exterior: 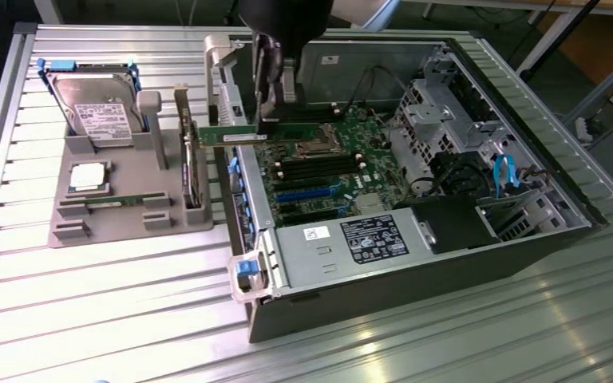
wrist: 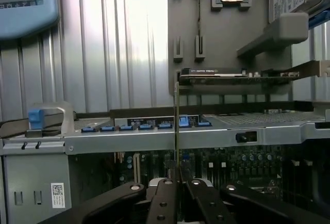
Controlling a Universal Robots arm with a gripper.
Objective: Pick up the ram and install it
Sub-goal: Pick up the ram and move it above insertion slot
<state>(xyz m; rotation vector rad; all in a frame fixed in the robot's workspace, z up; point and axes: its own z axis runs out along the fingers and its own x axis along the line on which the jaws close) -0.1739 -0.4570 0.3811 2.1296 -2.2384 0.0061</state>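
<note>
The ram point(exterior: 237, 137) is a long thin green stick held level above the open computer case's rim that faces the grey tray. My gripper point(exterior: 274, 120) comes down from the top of the exterior view and is shut on it. In the wrist view the ram point(wrist: 177, 126) shows edge-on as a thin upright line rising from between my black fingers point(wrist: 164, 198), with the gripper point(wrist: 177, 182) closed around its lower end. The motherboard's black memory slots point(exterior: 301, 169) lie below and to the exterior view's right of the held stick.
The grey tray point(exterior: 73, 155) at the exterior view's left holds a hard drive point(exterior: 99, 112), a silver CPU chip point(exterior: 88, 177), another green stick point(exterior: 115, 201) and an upright expansion card point(exterior: 189, 163). The power supply point(exterior: 354, 239) and drive cage point(exterior: 434, 104) crowd the case.
</note>
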